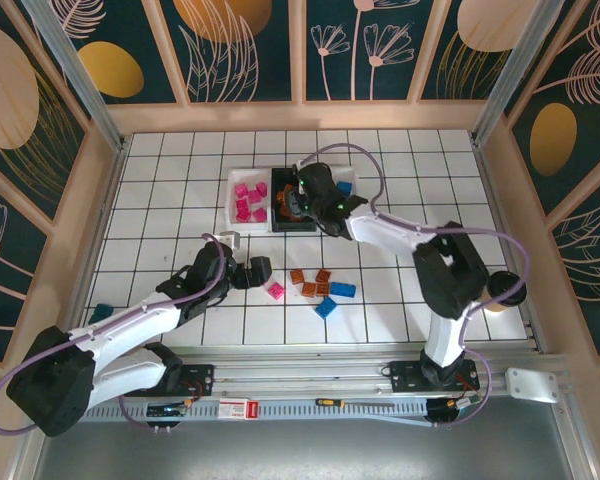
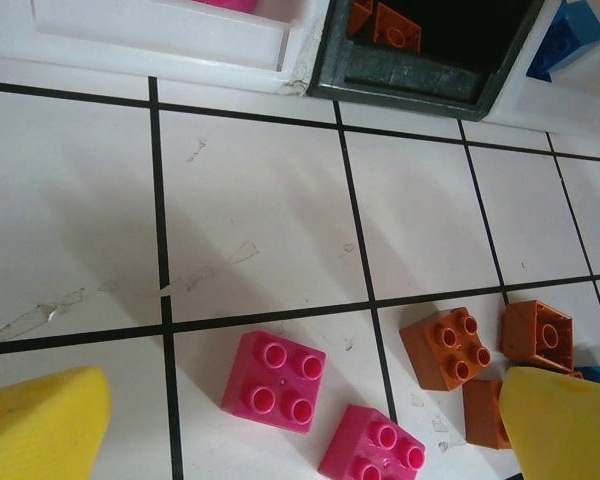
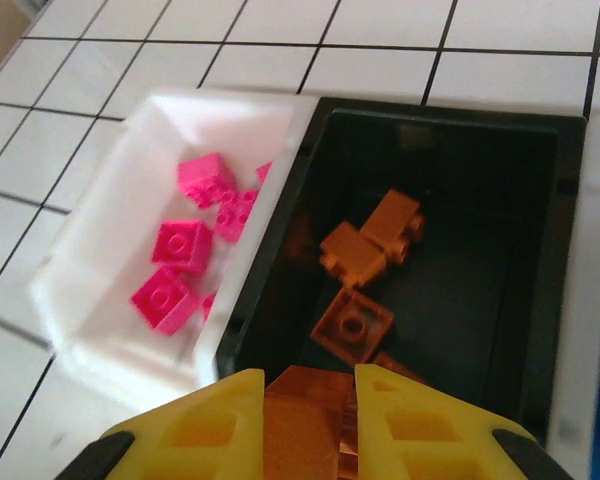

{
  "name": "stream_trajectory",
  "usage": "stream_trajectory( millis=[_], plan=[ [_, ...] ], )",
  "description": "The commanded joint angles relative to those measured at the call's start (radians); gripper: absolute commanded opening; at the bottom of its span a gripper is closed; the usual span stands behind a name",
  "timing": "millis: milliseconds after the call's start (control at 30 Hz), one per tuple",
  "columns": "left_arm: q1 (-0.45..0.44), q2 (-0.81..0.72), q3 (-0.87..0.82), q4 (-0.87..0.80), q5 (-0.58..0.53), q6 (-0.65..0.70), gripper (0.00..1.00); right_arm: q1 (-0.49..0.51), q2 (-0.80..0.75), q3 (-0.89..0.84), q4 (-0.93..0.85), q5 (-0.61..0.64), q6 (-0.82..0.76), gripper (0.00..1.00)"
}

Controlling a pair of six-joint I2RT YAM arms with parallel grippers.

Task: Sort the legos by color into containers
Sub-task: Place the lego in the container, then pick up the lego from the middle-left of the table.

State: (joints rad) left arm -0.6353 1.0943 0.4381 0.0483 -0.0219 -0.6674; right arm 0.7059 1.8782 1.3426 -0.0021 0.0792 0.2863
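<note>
1. Pinching an orange lego point(image 3: 305, 432) tight in the right gripper point(image 3: 308, 388), with the yellow fingers point(image 3: 205, 425) squeezing it from both sides at the bottom edge of the right wrist view.
2. Hovering that clenched gripper over the bottom end of the black container point(image 3: 572, 210) as that view frames it. That's upper middle in the top view.
3. Also seeing a few more orange legos point(image 3: 370, 240) lying inside the black container, bunched around the middle of the frame.
4. Touching the black one's left wall: a white container point(image 3: 90, 270) holding a handful of pink legos point(image 3: 180, 245).
5. Sitting right up against its other side, upper right of the left wrist view: a second white container point(image 2: 560, 100) with one blue lego point(image 2: 565, 35) in it.
6. Showing the left gripper point(image 1: 255, 272) spread wide open and gripping nothing, just left of centre in the top view, over the tiles.
7. Looking down from the left wrist: two loose pink legos point(image 2: 275, 382) lying on the tiles at bottom centre, and three loose orange legos point(image 2: 446, 346) lower right, one tucked partly behind the right-hand finger.
8. Rounding off the loose bunch in the top view, just below centre: two blue legos point(image 1: 342, 290) at its right end.
</note>
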Motion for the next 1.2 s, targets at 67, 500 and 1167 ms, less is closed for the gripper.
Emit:
stream_trajectory(
  millis=[67,500,1167],
  plan=[
    [-0.005,0.015,0.037,-0.005,0.026,0.014,0.99,-0.045,0.125,0.118,0.032,-0.074,0.009,0.25],
    [-0.185,0.142,0.203,-0.082,-0.02,0.146,0.97,-0.101,-0.126,-0.166,0.212,-0.1,0.1,0.61],
    [-0.569,0.671,0.524,-0.229,-0.162,0.232,0.67,-0.191,-0.584,-0.615,0.211,-0.068,0.153,0.61]
  ],
)
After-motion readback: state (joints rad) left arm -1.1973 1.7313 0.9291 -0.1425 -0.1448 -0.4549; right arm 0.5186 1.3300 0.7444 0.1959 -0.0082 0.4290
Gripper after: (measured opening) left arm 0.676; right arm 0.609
